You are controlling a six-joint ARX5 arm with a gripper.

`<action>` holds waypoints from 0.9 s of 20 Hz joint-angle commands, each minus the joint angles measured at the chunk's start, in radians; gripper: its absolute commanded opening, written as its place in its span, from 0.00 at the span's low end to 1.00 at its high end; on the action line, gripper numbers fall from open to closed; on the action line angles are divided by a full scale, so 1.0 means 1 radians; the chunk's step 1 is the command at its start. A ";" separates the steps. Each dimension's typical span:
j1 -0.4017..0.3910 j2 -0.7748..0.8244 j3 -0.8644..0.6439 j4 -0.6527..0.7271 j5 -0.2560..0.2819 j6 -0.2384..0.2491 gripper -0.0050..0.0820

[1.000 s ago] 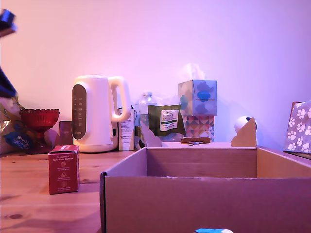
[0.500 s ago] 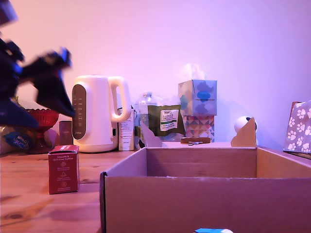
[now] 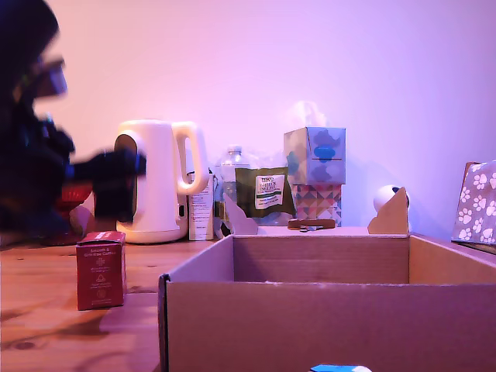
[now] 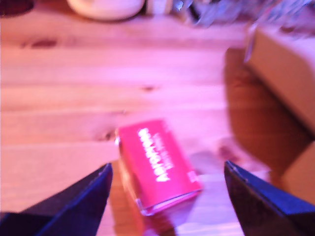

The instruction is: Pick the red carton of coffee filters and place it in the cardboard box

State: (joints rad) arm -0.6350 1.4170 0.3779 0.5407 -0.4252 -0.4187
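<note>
**Hand spread above the red carton**

Exterior view: the red carton of coffee filters [image 3: 101,270] stands upright on the wooden surface [image 3: 46,325], at the exterior view's left of the cardboard box [image 3: 325,310] and apart from it. The box is open on top, its flaps up. The dark arm, blurred, fills the view's left edge, and the hand [image 3: 116,186] hangs above the carton without touching it, in front of the white kettle [image 3: 159,182]. Patterned tissue boxes [image 3: 315,174] stand behind.

Wrist view: the hand's [image 4: 167,196] two dark fingers [image 4: 74,206] are spread wide, nothing between them. The carton [image 4: 157,164] lies below the gap, skewed, white lettering showing. The cardboard box's [image 4: 285,83] wall is beside it.
</note>
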 commanded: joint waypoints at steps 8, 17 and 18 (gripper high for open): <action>0.106 0.199 0.039 0.087 0.152 0.028 0.80; 0.123 0.127 0.047 -0.050 0.278 0.142 0.32; 0.123 0.079 0.047 -0.118 0.298 0.169 0.32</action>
State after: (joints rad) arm -0.5091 1.5318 0.4294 0.4503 -0.1379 -0.2710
